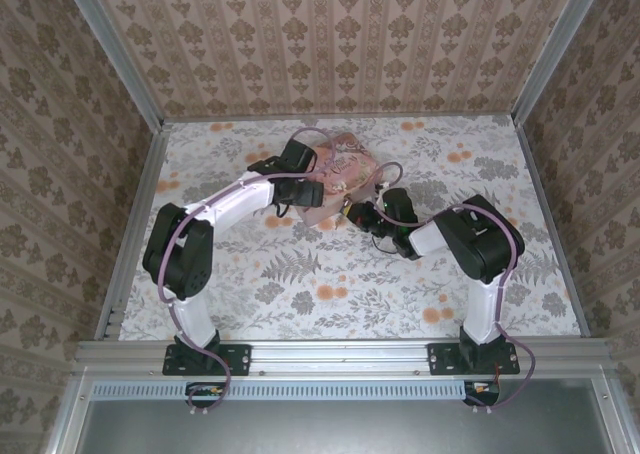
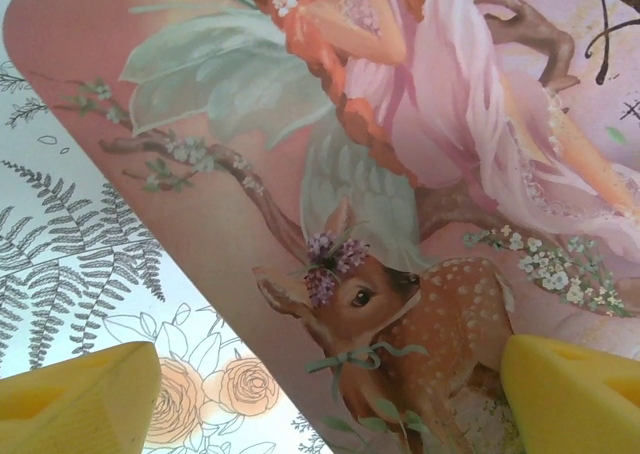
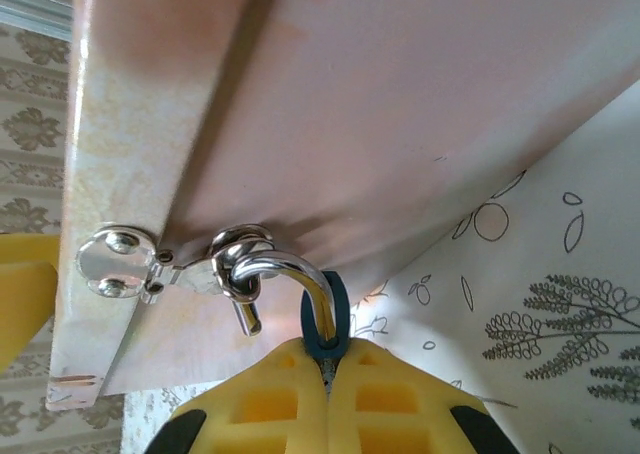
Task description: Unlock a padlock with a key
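Observation:
In the right wrist view my right gripper (image 3: 328, 374) is shut on the padlock (image 3: 336, 319); only the top of its teal body shows between the yellow fingers. Its silvery shackle (image 3: 290, 268) curves left through the metal hasp ring (image 3: 238, 257) on the front of the pink tin (image 3: 400, 104). The shackle's short leg (image 3: 247, 319) ends free, apart from the body. From above, the right gripper (image 1: 356, 212) sits at the middle of the tin's near side. My left gripper (image 2: 325, 404) stands open above the tin's illustrated lid (image 2: 300, 124), with one finger over the tablecloth. The key is out of view.
The pink tin (image 1: 340, 169) lies at the middle back of the flowered tablecloth (image 1: 330, 284), with the left gripper (image 1: 288, 159) over its left part. Wallpapered walls (image 1: 330, 34) close in the back and both sides. A metal rail (image 1: 340, 354) runs along the near edge.

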Robot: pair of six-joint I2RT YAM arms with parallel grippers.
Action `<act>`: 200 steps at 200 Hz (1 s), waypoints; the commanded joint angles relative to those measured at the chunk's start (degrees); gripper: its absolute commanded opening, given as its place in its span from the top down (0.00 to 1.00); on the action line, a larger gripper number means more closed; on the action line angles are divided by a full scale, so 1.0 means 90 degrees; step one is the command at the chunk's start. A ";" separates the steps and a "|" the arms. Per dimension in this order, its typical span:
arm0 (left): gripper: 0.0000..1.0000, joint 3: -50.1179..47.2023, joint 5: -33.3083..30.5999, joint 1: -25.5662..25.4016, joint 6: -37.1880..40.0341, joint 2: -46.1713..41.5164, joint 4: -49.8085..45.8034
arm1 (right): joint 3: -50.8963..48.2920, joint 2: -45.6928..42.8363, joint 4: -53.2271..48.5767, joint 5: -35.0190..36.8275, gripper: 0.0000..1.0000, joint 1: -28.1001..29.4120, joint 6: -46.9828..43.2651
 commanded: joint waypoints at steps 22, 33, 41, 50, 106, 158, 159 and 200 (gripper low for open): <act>0.11 -0.0375 -0.0258 -0.0022 0.0175 0.0439 -0.0474 | -0.0077 0.0265 0.0514 0.0016 1.00 -0.0180 0.0473; 0.11 -0.0397 -0.0247 -0.0024 0.0169 0.0458 -0.0456 | -0.0077 0.0264 0.0514 0.0024 1.00 -0.0199 0.0469; 0.11 -0.0404 -0.0228 -0.0029 0.0175 0.0473 -0.0446 | -0.0070 0.0254 0.0491 0.0023 1.00 -0.0226 0.0462; 0.11 -0.0416 -0.0203 -0.0031 0.0175 0.0502 -0.0435 | -0.0067 0.0251 0.0480 0.0017 1.00 -0.0256 0.0461; 0.11 -0.0429 -0.0179 -0.0061 0.0210 0.0656 -0.0454 | 0.0236 0.0233 0.0110 -0.0114 1.00 -0.0496 0.0376; 0.13 -0.0438 -0.0150 -0.0059 0.0206 0.0784 -0.0471 | 0.0605 0.0254 -0.0340 -0.0324 1.00 -0.0925 0.0251; 0.13 -0.0438 -0.0150 -0.0060 0.0211 0.0790 -0.0472 | 0.0611 0.0255 -0.0343 -0.0336 1.00 -0.0933 0.0252; 0.13 -0.0426 -0.0121 -0.0051 0.0205 0.0873 -0.0483 | 0.0786 0.0275 -0.0529 -0.0837 1.00 -0.1219 0.0244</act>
